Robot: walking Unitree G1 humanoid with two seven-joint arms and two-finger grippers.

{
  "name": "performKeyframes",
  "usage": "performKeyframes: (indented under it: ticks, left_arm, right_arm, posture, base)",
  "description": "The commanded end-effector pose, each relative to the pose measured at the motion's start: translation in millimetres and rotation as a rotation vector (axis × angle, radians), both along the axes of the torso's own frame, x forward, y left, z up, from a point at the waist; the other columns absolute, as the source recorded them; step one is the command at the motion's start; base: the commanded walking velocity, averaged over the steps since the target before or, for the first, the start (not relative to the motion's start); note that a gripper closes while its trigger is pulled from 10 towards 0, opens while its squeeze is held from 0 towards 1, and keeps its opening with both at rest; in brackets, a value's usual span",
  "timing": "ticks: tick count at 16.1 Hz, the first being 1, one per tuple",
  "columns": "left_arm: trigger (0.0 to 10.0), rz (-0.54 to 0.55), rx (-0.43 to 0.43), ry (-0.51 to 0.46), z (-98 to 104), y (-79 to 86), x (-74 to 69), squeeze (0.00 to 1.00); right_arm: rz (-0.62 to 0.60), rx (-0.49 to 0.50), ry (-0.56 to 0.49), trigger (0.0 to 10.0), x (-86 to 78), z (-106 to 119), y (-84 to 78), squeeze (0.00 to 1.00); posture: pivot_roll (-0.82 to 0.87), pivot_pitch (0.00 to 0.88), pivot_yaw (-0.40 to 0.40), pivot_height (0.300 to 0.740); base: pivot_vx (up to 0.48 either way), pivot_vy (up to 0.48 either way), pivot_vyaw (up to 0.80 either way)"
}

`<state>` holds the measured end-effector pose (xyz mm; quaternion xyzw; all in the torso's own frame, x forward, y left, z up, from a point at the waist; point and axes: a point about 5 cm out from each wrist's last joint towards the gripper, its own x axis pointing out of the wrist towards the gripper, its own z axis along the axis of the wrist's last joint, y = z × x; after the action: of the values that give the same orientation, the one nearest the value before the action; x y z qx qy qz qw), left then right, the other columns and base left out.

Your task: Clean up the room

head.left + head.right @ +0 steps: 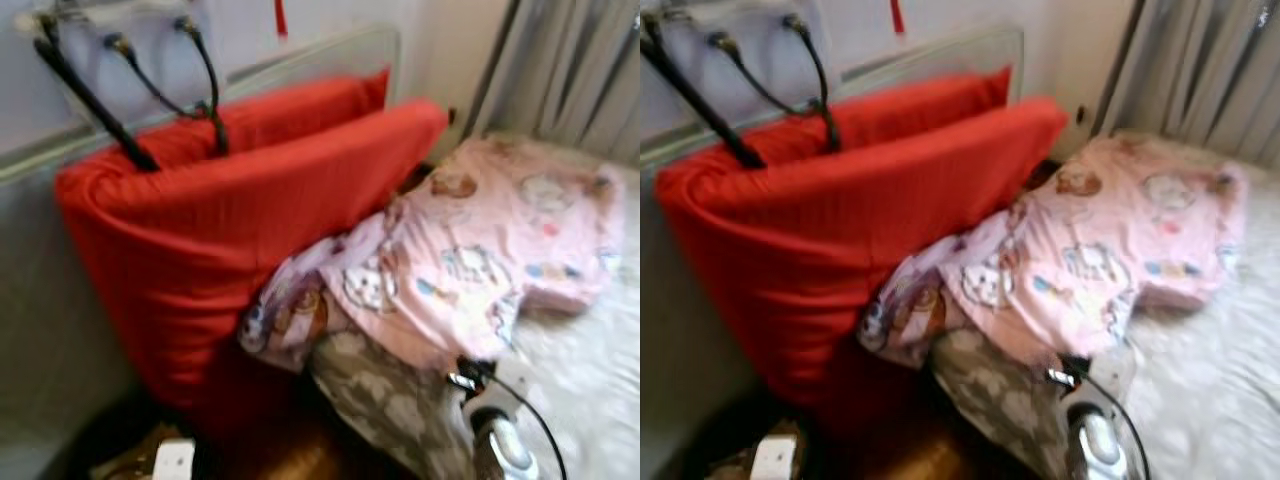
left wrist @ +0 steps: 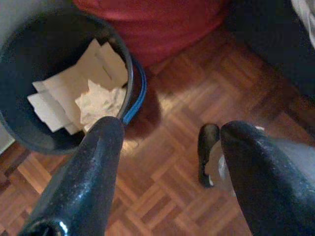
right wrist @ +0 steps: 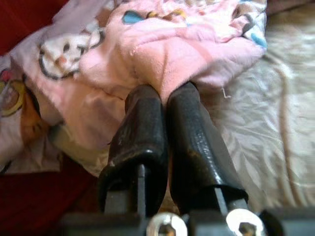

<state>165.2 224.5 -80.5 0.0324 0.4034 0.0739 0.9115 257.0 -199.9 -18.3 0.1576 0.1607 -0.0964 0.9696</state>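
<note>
A pink cartoon-print blanket lies bunched on the bed, its edge hanging over the bed's left side. In the right wrist view my right gripper is shut on a raised fold of the pink blanket. My right arm comes up at the blanket's near edge. My left gripper hangs open over the parquet floor with nothing between its fingers. Just beyond one finger stands a dark round bin holding crumpled paper.
A big folded red mattress leans against the wall left of the bed. The bed has a whitish cover and grey patterned bedding. Grey curtains hang behind. Black cables dangle at upper left. A small dark object lies on the floor.
</note>
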Motion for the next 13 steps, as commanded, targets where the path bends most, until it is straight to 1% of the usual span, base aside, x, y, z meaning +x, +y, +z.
performKeyframes:
  ticks: [1, 5, 8, 10, 11, 13]
  left_arm:
    - [10.0, -0.009, -0.002, -0.009, 0.7, -2.9, 2.5, 0.00]
    - [10.0, -0.015, -0.006, -0.009, 0.0, -6.5, 2.7, 0.00]
    - [10.0, -0.019, -0.003, -0.012, 0.6, -8.9, 5.4, 0.00]
    - [10.0, -0.021, 0.000, -0.010, 0.7, -8.6, 5.4, 0.00]
    - [10.0, -0.021, 0.000, -0.011, 0.7, -8.3, 5.2, 0.00]
    - [10.0, -0.021, 0.000, -0.015, 0.6, -7.3, 3.8, 0.00]
  right_arm:
    - [-0.062, -0.028, -0.045, 10.0, 2.9, 7.8, -12.0, 0.00]
    - [-0.056, -0.038, -0.070, 10.0, 7.9, 13.0, -11.2, 0.00]
    - [-0.079, -0.054, -0.110, 10.0, 11.3, 19.5, -14.2, 0.00]
    - [-0.073, -0.065, -0.127, 10.0, 12.9, 22.4, -14.8, 0.00]
    - [-0.069, -0.068, -0.127, 10.0, 13.1, 22.6, -14.9, 0.00]
    - [-0.062, -0.066, -0.087, 10.0, 10.0, 17.3, -14.7, 0.00]
  posture:
    - [0.01, 0.000, -0.017, 0.740]
    - [0.01, 0.000, -0.021, 0.740]
    - [0.02, 0.000, -0.022, 0.740]
    - [0.01, 0.000, -0.023, 0.740]
    - [0.01, 0.000, -0.023, 0.740]
    - [0.02, 0.000, -0.025, 0.740]
  base:
    - [-0.274, 0.000, 0.00]
    - [0.000, 0.000, 0.00]
    - [0.000, 0.000, 0.00]
    - [0.000, 0.000, 0.00]
    - [0.000, 0.000, 0.00]
    - [0.000, 0.000, 0.00]
